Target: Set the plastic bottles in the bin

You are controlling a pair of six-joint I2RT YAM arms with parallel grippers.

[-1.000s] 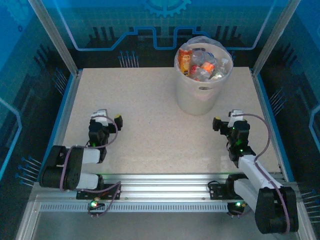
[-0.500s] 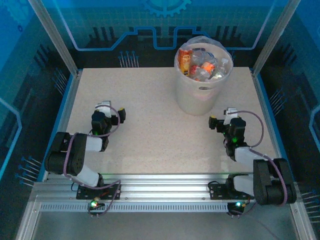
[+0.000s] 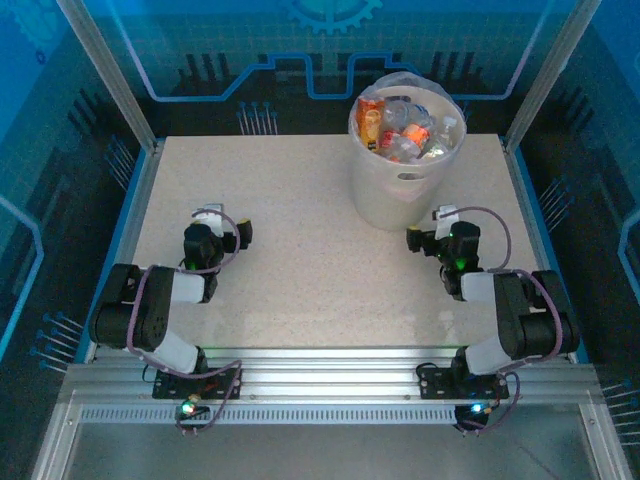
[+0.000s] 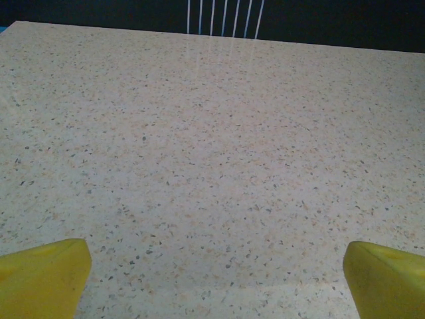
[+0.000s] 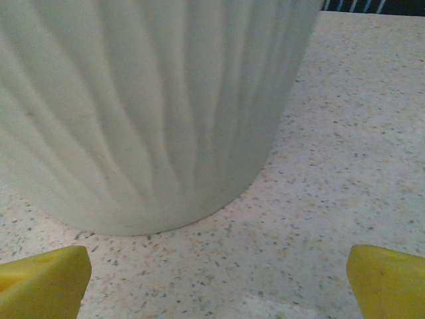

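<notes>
Over on the left, the left gripper [image 3: 224,224] hangs low over the speckled table [image 3: 300,270], its arm folded back close to its base. Its yellow fingers [image 4: 41,276] are spread wide apart with nothing between them, just bare tabletop running off toward the far edge.

Moving across to the right half, there's the bin [image 3: 398,195], a big off-white bucket standing upright near the far edge, with a clear bag liner [image 3: 408,81] puffing up over its rim. The plastic bottles [image 3: 405,132] are inside it, heaped up to about the rim; I can pick out an orange label and some red and clear plastic, though from here it's too jumbled to count them.

Just right of the bin's base, the right gripper [image 3: 430,228] sits low and faces the bucket. Its wrist camera looks straight at the bin's ribbed wall, very near. Those yellow fingertips [image 5: 42,282] stand wide apart too, holding nothing and apart from the wall.
</notes>
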